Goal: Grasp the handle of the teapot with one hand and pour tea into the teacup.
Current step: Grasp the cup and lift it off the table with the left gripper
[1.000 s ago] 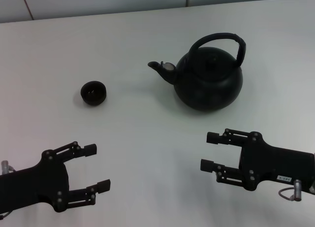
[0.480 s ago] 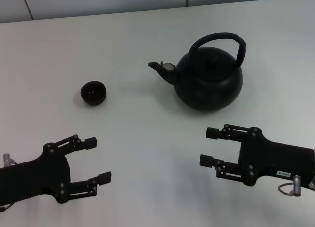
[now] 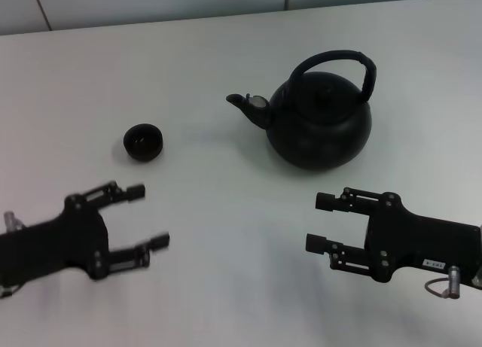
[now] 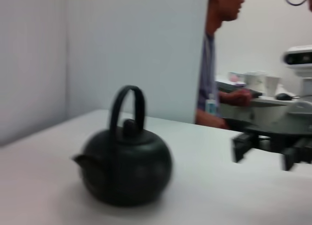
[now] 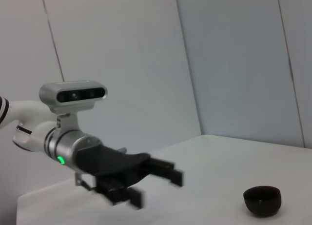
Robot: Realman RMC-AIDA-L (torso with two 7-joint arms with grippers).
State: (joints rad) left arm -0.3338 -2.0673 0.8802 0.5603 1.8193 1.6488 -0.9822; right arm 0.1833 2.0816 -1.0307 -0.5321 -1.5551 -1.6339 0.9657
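A round matte-black teapot [image 3: 320, 121] stands on the white table right of centre, spout pointing left, its arched black handle [image 3: 339, 59] upright above the lid. The left wrist view also has the teapot [image 4: 126, 161] and handle [image 4: 126, 105]. A small black teacup [image 3: 143, 142] sits to the teapot's left, seen too as the teacup [image 5: 262, 200] in the right wrist view. My left gripper [image 3: 147, 216] hovers open below the teacup at the near left. Below the teapot, my right gripper [image 3: 321, 223] is open and empty.
The white table [image 3: 211, 53] ends at a grey wall at the back. A person [image 4: 219, 59] stands by a cluttered desk beyond the table in the left wrist view. The left arm's wrist camera [image 5: 73, 95] shows in the right wrist view.
My left gripper has shifted slightly toward the teacup, tilting a little. The right gripper, teapot and teacup have barely moved.
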